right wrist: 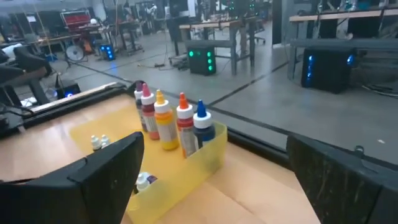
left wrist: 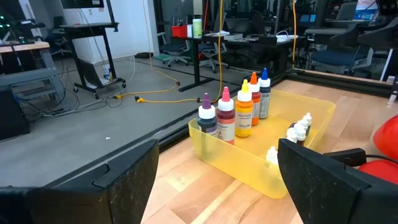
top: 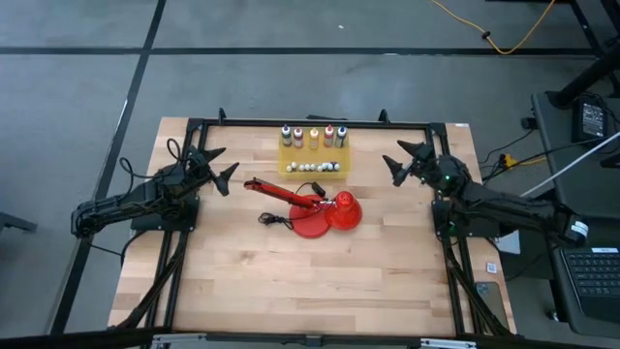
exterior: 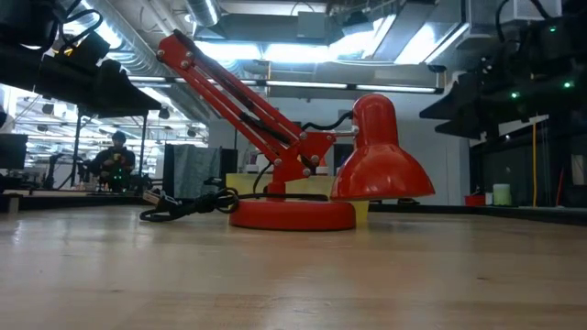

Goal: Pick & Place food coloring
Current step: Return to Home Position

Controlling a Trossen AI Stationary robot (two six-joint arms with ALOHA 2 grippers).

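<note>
Five food coloring bottles (left wrist: 244, 113) stand upright in a row along the far side of a yellow tray (top: 312, 167), with purple, pink, yellow, orange and blue caps. They also show in the right wrist view (right wrist: 171, 124). Several tiny white-capped bottles (left wrist: 298, 130) lie in the tray's near part. My left gripper (top: 225, 165) hovers open to the left of the tray, pointing at it. My right gripper (top: 397, 161) hovers open to the right of the tray. Nothing is between the fingers of either.
A red desk lamp (top: 325, 211) stands folded low just near of the tray, its base on the table and its arm (top: 276, 191) reaching left. Its black cord (top: 271, 221) lies beside the base. A black frame (top: 310, 123) borders the wooden table.
</note>
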